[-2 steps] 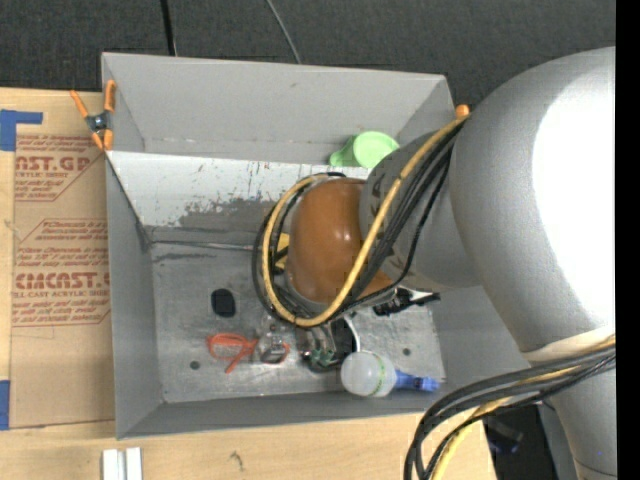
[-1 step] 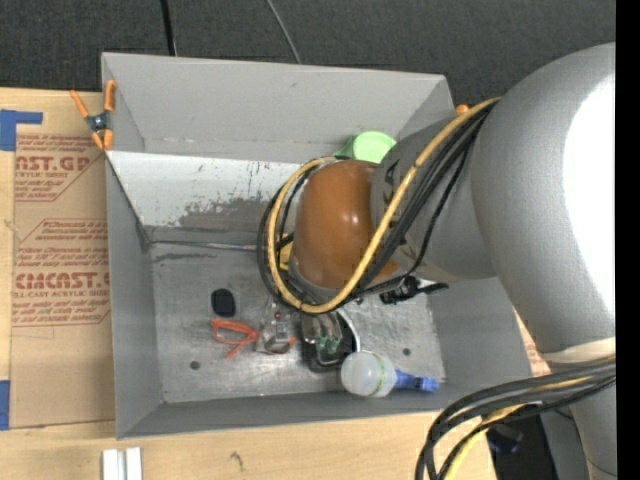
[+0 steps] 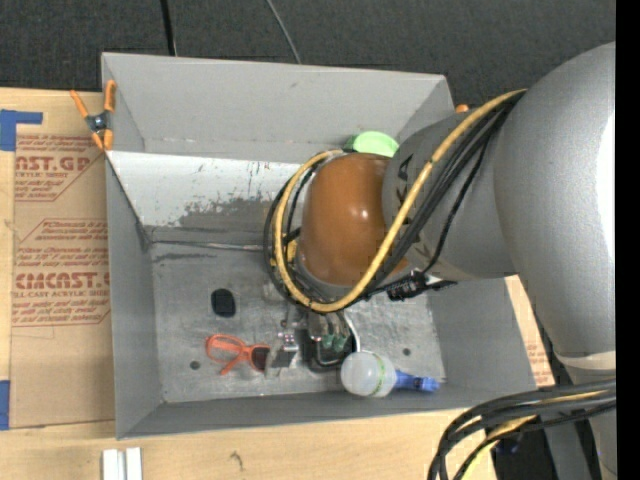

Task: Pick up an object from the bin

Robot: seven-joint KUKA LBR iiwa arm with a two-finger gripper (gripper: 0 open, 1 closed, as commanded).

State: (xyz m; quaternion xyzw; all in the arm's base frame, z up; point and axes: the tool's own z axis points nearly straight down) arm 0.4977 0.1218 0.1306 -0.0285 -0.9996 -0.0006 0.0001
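My gripper [image 3: 287, 346] reaches down under the arm's brown dome to the bin floor near the front. Just to its left, an orange looped thing [image 3: 230, 353] lies flat, and its dark right end touches or sits right by the gripper's tip. To the gripper's right is a small black and green thing [image 3: 331, 343], partly hidden by the wrist. A white bulb-shaped thing with a blue end [image 3: 368, 374] lies against the front wall to the right.
A small black lump [image 3: 222, 302] sits alone on the floor to the left. A light green thing [image 3: 375, 144] peeks out at the back behind the arm. The arm and its cables cover the bin's right half.
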